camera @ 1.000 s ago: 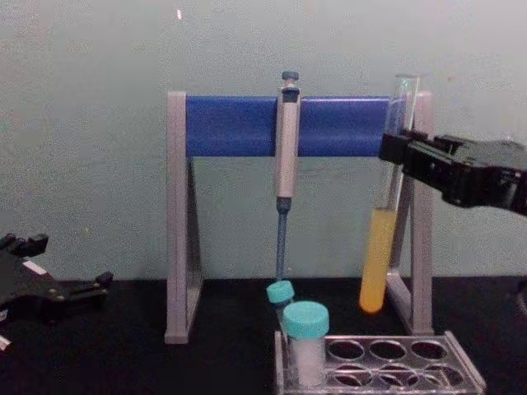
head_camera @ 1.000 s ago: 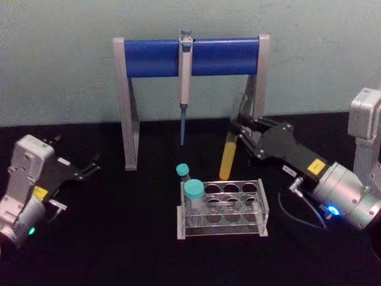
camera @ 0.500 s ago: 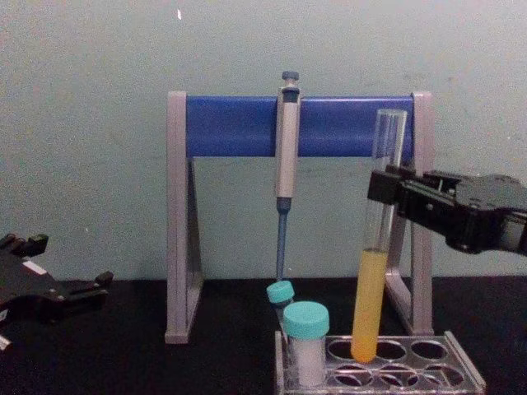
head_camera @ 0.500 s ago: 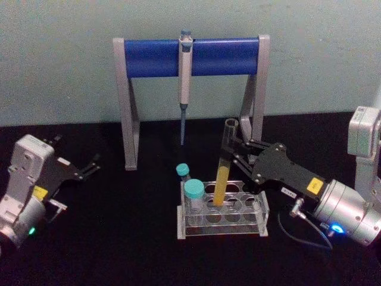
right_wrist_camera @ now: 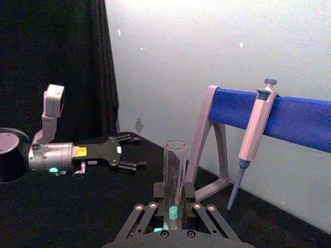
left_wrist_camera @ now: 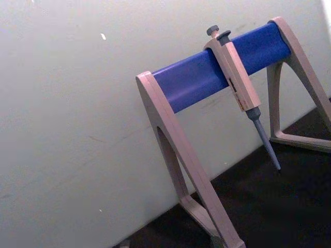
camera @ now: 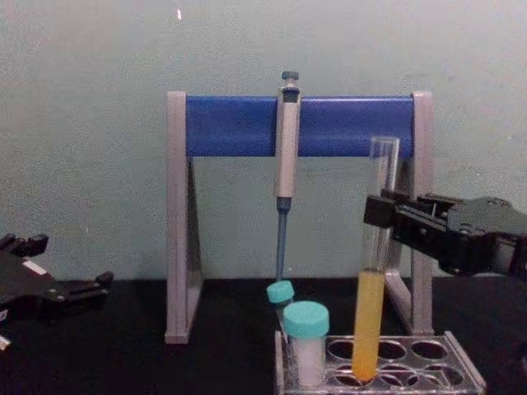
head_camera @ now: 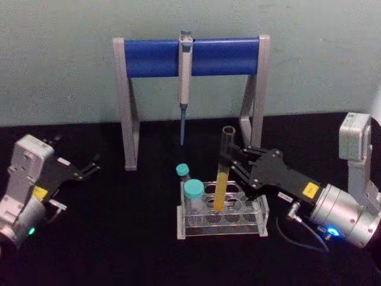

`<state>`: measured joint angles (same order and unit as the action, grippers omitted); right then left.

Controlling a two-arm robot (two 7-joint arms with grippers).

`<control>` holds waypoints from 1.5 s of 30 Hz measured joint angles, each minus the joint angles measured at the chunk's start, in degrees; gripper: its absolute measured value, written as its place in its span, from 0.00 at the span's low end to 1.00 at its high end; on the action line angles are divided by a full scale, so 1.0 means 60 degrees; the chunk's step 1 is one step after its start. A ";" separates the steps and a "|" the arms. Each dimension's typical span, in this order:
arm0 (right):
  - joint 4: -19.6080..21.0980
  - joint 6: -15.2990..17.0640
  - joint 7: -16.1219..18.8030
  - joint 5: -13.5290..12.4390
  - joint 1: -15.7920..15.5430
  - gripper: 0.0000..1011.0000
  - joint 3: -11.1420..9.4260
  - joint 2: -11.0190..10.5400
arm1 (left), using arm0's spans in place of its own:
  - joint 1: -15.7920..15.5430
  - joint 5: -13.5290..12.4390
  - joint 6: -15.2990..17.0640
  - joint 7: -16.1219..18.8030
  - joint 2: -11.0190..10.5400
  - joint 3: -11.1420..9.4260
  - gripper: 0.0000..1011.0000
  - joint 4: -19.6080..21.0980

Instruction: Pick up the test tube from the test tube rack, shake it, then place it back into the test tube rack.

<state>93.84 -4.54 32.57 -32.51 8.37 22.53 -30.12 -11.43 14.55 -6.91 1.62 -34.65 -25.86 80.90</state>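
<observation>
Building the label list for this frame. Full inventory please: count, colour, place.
tall slim clear glass test tube: 1, yellow liquid in its lower part, bottom just above the rack holes
low clear plastic test tube rack: 1, clear, table centre
short wide white tube with teal cap: 1, rack's left end
small teal-capped tube: 1, just behind the wide one
grey-and-blue pipette stand: 1, at the back by the wall
grey pipette: 1, hanging mid-bar
black table: 1
left gripper: 1, black, open, parked at the left
right gripper: 1, black, shut on the test tube above the liquid
</observation>
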 joint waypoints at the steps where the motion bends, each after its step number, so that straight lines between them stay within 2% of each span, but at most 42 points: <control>1: -0.0016 -0.0012 -0.0005 0.0011 0.0008 0.22 0.0006 0.0004 | 0.0000 0.0000 0.0000 0.0000 0.0000 0.0001 0.99 0.0000; 25: -0.0672 -0.0262 -0.0008 0.0255 0.0367 0.22 0.0207 0.0348 | -0.0001 0.0000 0.0000 0.0000 0.0000 0.0000 0.99 0.0000; 45: -0.1064 -0.0230 0.0027 0.0486 0.0360 0.22 0.0408 0.0480 | 0.0000 0.0000 0.0000 0.0000 0.0000 0.0000 0.99 0.0001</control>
<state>87.46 -5.92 32.73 -29.59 10.53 24.98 -27.24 -11.43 14.55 -6.91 1.62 -34.65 -25.86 80.90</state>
